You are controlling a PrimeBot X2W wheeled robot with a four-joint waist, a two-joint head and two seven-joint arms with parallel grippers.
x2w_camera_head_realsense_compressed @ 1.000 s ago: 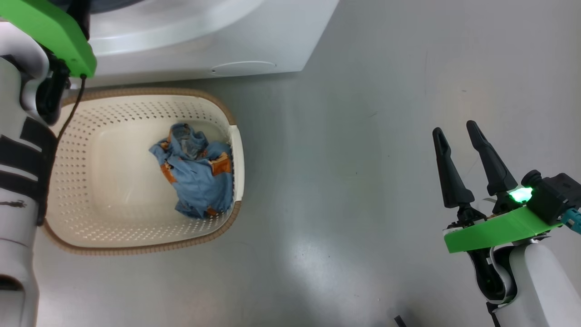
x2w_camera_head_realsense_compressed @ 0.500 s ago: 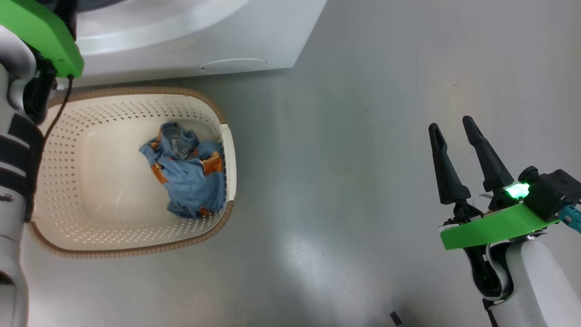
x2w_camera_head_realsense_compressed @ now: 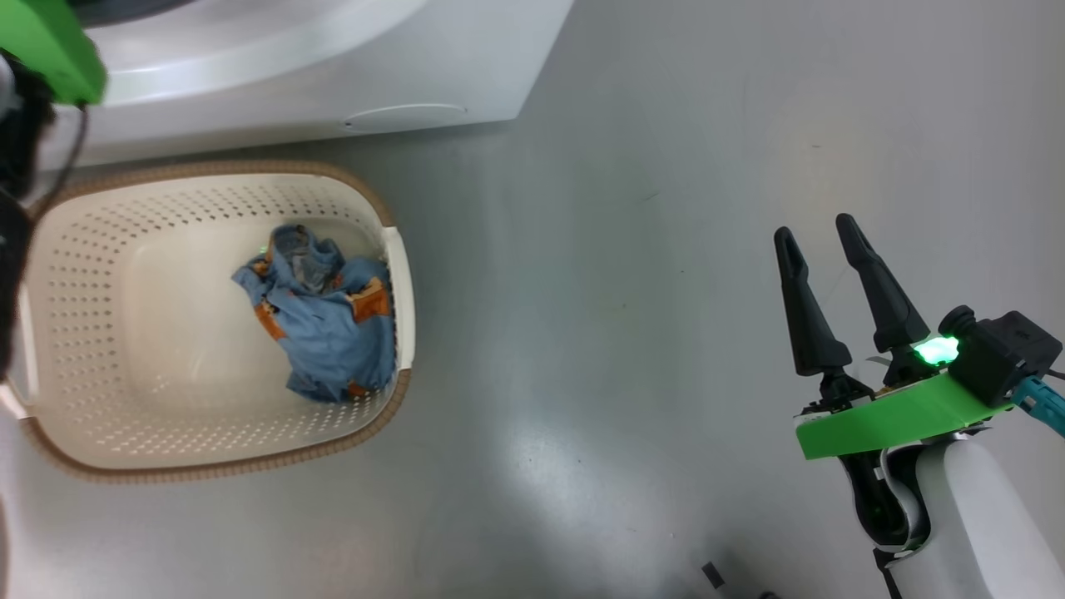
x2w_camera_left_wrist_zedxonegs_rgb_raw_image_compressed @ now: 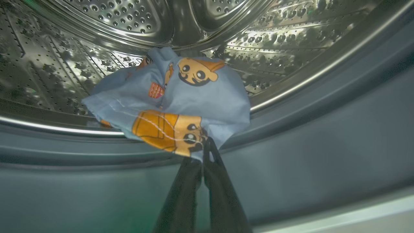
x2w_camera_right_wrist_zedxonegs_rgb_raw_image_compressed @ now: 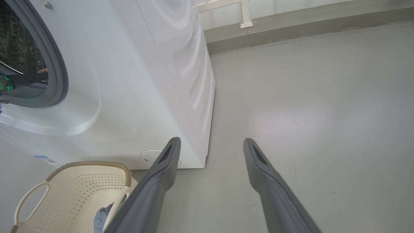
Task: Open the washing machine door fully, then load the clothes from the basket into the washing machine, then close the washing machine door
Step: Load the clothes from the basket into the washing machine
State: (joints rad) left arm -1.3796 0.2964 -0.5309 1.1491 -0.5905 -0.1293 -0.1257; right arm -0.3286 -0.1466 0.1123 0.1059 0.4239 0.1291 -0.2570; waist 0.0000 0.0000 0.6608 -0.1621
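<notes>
Looking down in head view: basket (x2w_camera_head_realsense_compressed: 75, 249) sits on the floor (x2w_camera_head_realsense_compressed: 599, 333) at 9 o'clock, with blue clothes (x2w_camera_head_realsense_compressed: 320, 329) bunched against its 3 o'clock wall. Washing machine (x2w_camera_head_realsense_compressed: 333, 75) at 11 o'clock, just beyond the basket. Right gripper (x2w_camera_head_realsense_compressed: 817, 230) at 4 o'clock over bare floor, jaws spread wide, holding nothing.

Left wrist view: left gripper (x2w_camera_left_wrist_zedxonegs_rgb_raw_image_compressed: 203, 152) at 6 o'clock, jaws pressed together, tips touching the lower edge of a blue garment (x2w_camera_left_wrist_zedxonegs_rgb_raw_image_compressed: 181, 97) with orange faces; cannot tell if cloth is pinched. Garment lies across the steel drum (x2w_camera_left_wrist_zedxonegs_rgb_raw_image_compressed: 129, 19) lip and grey gasket (x2w_camera_left_wrist_zedxonegs_rgb_raw_image_compressed: 291, 136).

Right wrist view: wide-apart jaws point at the floor. The machine's drum opening is at 9 o'clock, the basket at 7 o'clock with blue cloth inside.
</notes>
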